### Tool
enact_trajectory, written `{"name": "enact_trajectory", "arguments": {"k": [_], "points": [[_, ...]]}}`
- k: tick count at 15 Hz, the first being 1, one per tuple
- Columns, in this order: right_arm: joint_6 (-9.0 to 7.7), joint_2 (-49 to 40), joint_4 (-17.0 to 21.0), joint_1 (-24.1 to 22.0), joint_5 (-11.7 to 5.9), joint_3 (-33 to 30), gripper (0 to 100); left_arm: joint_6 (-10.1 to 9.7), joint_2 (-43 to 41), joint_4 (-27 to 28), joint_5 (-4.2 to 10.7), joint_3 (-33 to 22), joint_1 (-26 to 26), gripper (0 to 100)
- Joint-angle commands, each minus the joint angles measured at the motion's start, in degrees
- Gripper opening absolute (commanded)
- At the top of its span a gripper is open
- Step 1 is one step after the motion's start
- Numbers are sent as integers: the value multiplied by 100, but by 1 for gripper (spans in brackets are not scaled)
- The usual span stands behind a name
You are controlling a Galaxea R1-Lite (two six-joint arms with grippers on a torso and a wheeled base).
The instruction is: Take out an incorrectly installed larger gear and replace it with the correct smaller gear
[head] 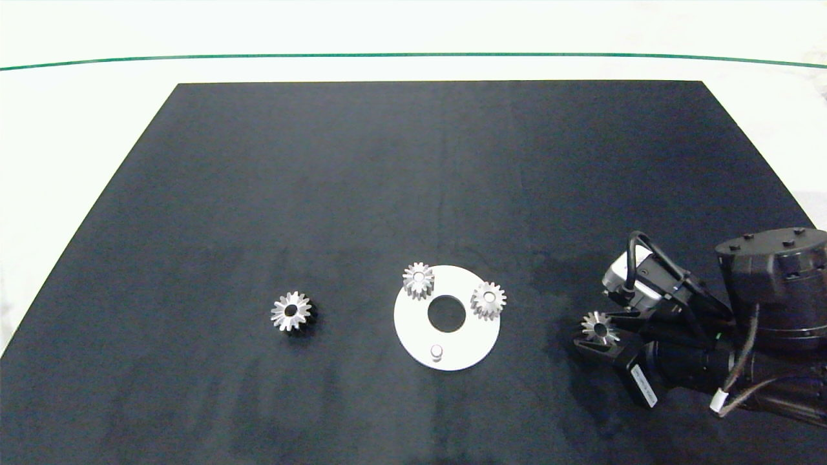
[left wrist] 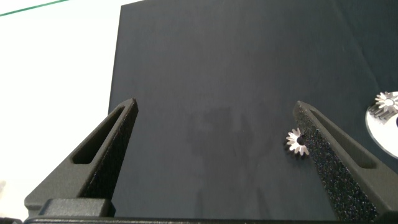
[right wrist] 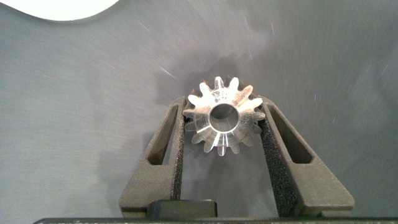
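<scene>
Four gears in sight. Two flat-topped gears (head: 418, 279) (head: 489, 300) sit on the far part of the white plate (head: 413, 336), which lies mid-tabletop on the black mat (head: 413, 181). The plate's near peg (head: 436, 351) stands bare.

The larger gear (head: 291, 310) lies alone on the mat, well to the left of the plate, face up. By size I judge it the wrong one, already off the peg, so the removal half looks done.

My right hand (right wrist: 222, 107) is low at the mat, right of the plate. Both fingers press against the flanks of the smaller gear (right wrist: 221, 118), gripping it. The gear's bore faces up. I cannot tell whether it rests on the mat or is just clear of it.

My left hand (left wrist: 214, 155) is outside the overhead view, fingers spread wide, nothing between them. The larger gear shows just beside one of its fingers in the left wrist camera.

Left to do:
- Carry the smaller gear leftward to the plate.
- Line its bore over the bare peg.
- Seat it down beside the two flat-topped gears.

Judgement: roughly halfway, with the fitting still ahead.
</scene>
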Motion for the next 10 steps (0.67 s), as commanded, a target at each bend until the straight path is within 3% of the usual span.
{"name": "enact_trajectory", "arguments": {"k": [1, 4, 8, 10], "points": [[-12, -297, 341, 376, 12, -309, 25, 8, -24, 2, 6, 39, 0, 100], [5, -253, 657, 746, 12, -660, 25, 8, -129, 2, 6, 145, 0, 100], [14, 28, 1536, 1203, 4, -1495, 25, 8, -217, 2, 6, 171, 0, 100], [14, 169, 1703, 1326, -5, -1715, 25, 8, -252, 2, 6, 162, 0, 100]]}}
